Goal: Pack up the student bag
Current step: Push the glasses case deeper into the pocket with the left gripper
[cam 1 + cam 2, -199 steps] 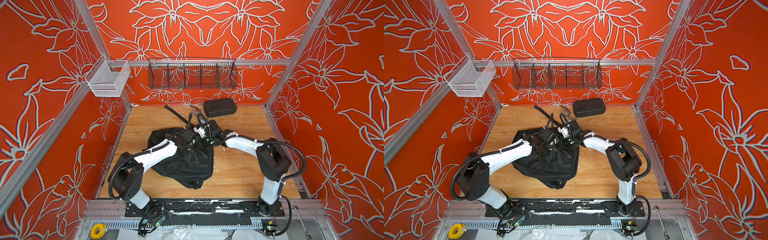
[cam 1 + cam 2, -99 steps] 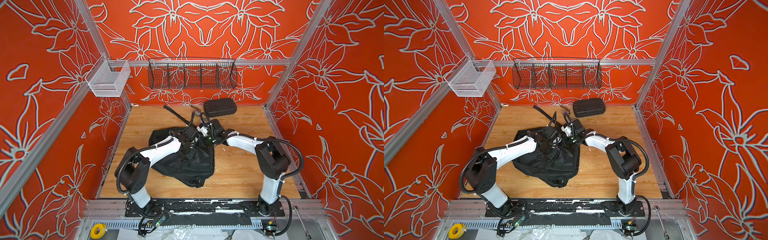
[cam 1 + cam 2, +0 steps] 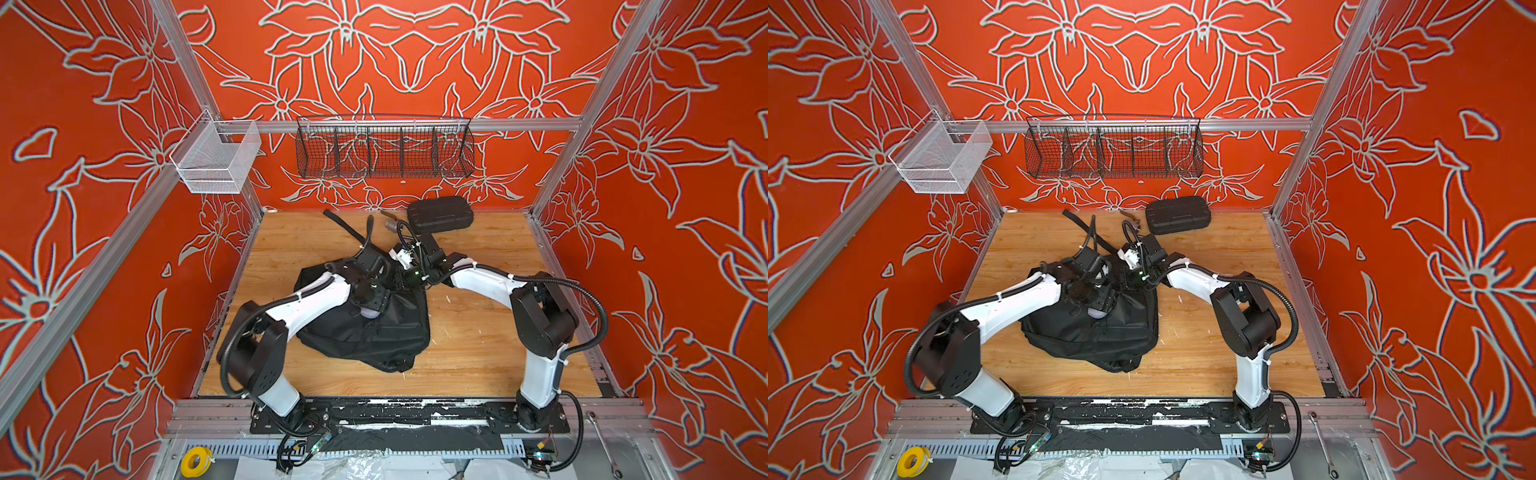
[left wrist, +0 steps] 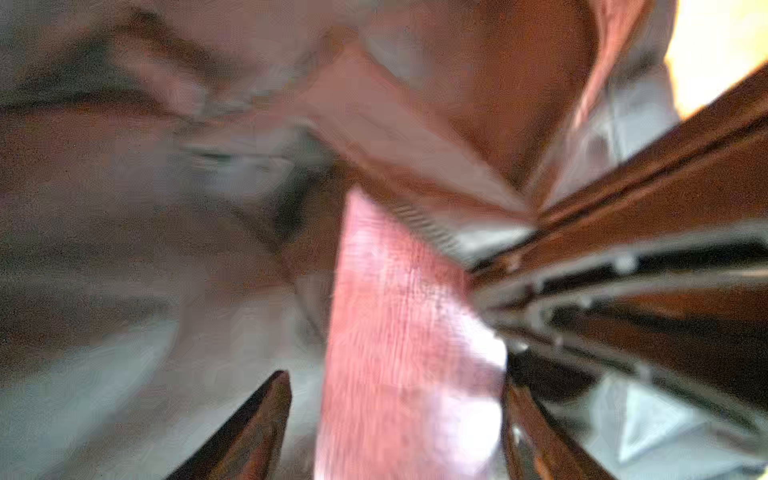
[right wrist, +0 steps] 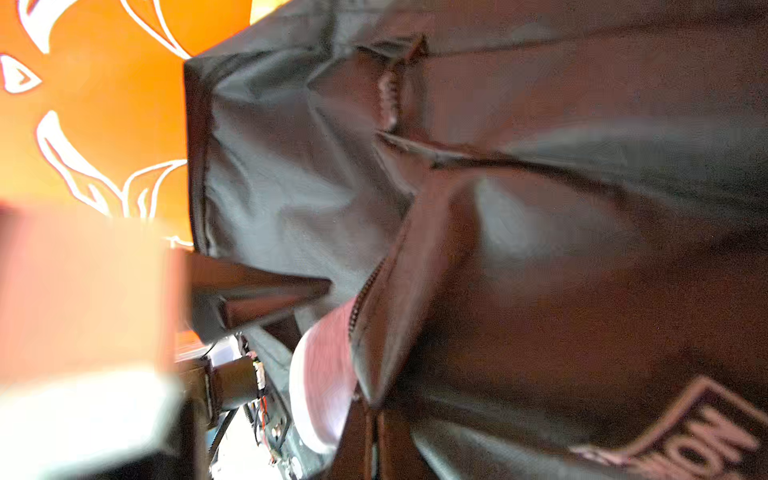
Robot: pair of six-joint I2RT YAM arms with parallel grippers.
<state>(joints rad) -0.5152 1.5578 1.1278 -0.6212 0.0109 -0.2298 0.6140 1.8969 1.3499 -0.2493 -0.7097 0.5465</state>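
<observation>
Bag (image 3: pixel 374 338) is slumped in the middle of the table (image 3: pixel 478 345), black and crumpled, with a strap (image 3: pixel 341 223) trailing off toward the back wall (image 3: pixel 384 62). We see the left arm (image 3: pixel 307 303) and right arm (image 3: pixel 482 282) meeting over its far half in both top views. In the right wrist view the fabric fills most of the frame, and we can make out a zip (image 5: pixel 368 286) running along a flap's edge and a label (image 5: pixel 685 436) with pale lettering that's too blurry to read.

The left claw (image 3: pixel 368 306) is down on top of the bag. From the left wrist view its fingers (image 4: pixel 257 428) stand apart with a pink thing (image 4: pixel 407 332) between them; one finger is clear of it, the other right up against it, so we'd call that claw spread, not squeezing. Same pink thing (image 5: pixel 322 374) shows in the right wrist view tucked right at the zip, partly under the fabric. Pictures are pretty smeared there, so we can't say what it is.

The right claw (image 3: pixel 398 281) is closed and sits at the bag's far edge, touching the fabric. Whether it's pinching any of it, we can't tell.

Further out, a ribbed black case (image 3: pixel 440 212) lies by the back wall, apart from the bag. Above it a wire basket (image 3: pixel 384 151) hangs on that wall, and a mesh basket (image 3: pixel 216 164) hangs at the back left corner.
</observation>
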